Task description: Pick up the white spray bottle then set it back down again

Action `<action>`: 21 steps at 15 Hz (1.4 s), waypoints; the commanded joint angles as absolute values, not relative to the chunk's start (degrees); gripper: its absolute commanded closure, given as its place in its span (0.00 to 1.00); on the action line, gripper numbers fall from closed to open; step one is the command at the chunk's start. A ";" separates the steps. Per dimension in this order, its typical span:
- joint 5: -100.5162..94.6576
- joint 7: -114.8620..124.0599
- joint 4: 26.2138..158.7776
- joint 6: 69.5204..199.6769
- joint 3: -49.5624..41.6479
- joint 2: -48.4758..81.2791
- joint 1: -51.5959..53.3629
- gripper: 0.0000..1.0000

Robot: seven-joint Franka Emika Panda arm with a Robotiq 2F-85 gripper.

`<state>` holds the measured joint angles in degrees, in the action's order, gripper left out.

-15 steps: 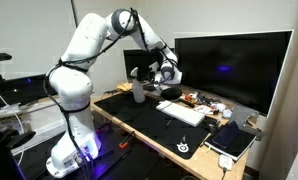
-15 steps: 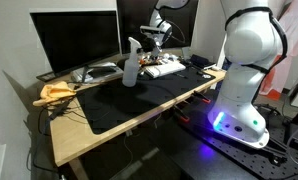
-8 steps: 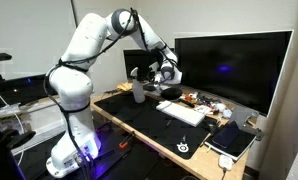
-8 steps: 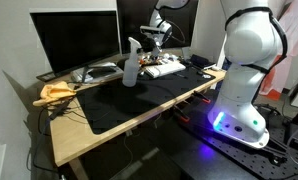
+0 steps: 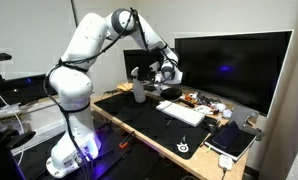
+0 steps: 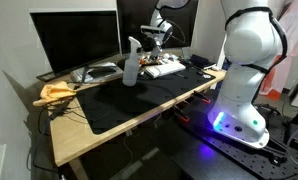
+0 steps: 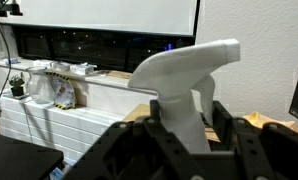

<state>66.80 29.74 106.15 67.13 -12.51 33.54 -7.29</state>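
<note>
Lying at the left end of the light wooden desk [image 6: 89,140] in an exterior view is a crumpled yellow cloth [image 6: 57,92]. Behind it stands a big black flat screen [image 6: 79,40]. A black mat [image 6: 139,102] covers most of the desk top.

Next comes the small white see-through plastic spray bottle [image 6: 132,64]. It stands straight up on the mat, in front of the screen's right edge. Just to its right, and a bit higher, is the dark gripper [image 6: 154,35], level with the bottle's top. Below the gripper lies a flat white keyboard [image 6: 167,67]. Far right is the fat white robot arm [image 6: 247,60], with a purple light glowing at its foot.

In the wrist view a white shelf unit is on the left. In the middle, very close, is the bottle's pale spray head (it points to the right). The two dark fingers [image 7: 139,145] stand one on each side of the bottle's thin neck. They are close to it, but I cannot tell if they squeeze it or only sit beside it.
</note>
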 commanded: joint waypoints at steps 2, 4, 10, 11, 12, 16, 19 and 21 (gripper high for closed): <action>68.50 33.18 108.07 66.78 -12.30 31.12 -8.05 0.72; 68.82 34.24 107.98 66.70 -12.29 31.20 -8.19 0.72; 69.77 38.04 107.55 66.90 -12.13 31.91 -8.18 0.72; 69.91 38.77 107.44 66.91 -12.09 32.12 -8.17 0.72; 69.94 39.24 107.37 66.95 -12.05 32.28 -8.17 0.72; 70.07 40.46 107.13 67.10 -11.98 32.76 -8.16 0.72; 70.25 41.43 106.76 67.25 -11.92 33.41 -8.11 0.72; 70.47 42.26 106.37 67.18 -11.86 34.03 -8.11 0.72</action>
<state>68.92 39.12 106.16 67.10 -12.49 34.16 -7.76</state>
